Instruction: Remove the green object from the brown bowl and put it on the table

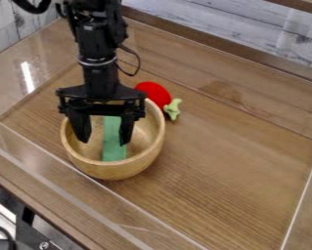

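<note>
The brown bowl sits on the table at centre left. Inside it lies the green object, a long flat block leaning from the bowl's floor up toward the far rim. My gripper hangs straight down into the bowl, open, with one finger on each side of the block's upper half. The fingers straddle the block without closing on it. The block's top end is hidden behind the gripper body.
A round red toy with a small green leafy tip lies just behind the bowl on the right. Low clear acrylic walls border the tabletop. Bare wood stretches to the right of the bowl.
</note>
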Motion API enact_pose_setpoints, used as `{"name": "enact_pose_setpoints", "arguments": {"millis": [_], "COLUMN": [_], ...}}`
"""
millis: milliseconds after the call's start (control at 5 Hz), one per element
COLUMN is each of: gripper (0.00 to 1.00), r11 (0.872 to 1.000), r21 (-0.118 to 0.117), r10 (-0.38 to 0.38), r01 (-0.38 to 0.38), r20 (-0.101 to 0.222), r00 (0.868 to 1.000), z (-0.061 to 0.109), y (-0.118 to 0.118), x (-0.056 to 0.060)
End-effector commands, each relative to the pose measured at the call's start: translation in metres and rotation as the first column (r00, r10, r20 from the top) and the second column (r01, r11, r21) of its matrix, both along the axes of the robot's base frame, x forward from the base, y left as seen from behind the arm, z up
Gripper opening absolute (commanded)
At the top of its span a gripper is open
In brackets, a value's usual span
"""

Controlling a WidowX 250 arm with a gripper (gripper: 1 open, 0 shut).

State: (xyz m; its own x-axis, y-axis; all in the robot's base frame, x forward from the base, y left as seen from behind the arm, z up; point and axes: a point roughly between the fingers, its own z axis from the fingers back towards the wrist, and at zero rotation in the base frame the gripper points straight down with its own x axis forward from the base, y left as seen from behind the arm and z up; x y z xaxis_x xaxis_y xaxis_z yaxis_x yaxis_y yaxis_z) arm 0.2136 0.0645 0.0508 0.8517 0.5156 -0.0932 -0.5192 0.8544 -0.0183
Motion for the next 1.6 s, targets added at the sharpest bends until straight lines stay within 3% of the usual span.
{"name": "enact_pose_setpoints", "arguments": {"millis": [0,200,800,1200,1400], "gripper": [1.0,1.0,1.0,1.0,1.0], "r11": [0.999,0.999,0.999,0.997,0.999], "r21": [0.009,0.003,-0.005,-0.013,-0.011], "r10": [-0.031,-0.049,0.049,0.07,0.034], "r01": [0.031,0.049,-0.048,-0.07,-0.034], "r20": [0.023,0.027,0.016,0.005,-0.005], "r00": [0.999,0.998,0.999,0.998,0.999], "z": [0.0,-0.001,-0.005,-0.006,-0.012], "y": [0.017,0.026,0.045,0.016,0.005], "x": [0.008,0.013,0.023,0.0,-0.003]}}
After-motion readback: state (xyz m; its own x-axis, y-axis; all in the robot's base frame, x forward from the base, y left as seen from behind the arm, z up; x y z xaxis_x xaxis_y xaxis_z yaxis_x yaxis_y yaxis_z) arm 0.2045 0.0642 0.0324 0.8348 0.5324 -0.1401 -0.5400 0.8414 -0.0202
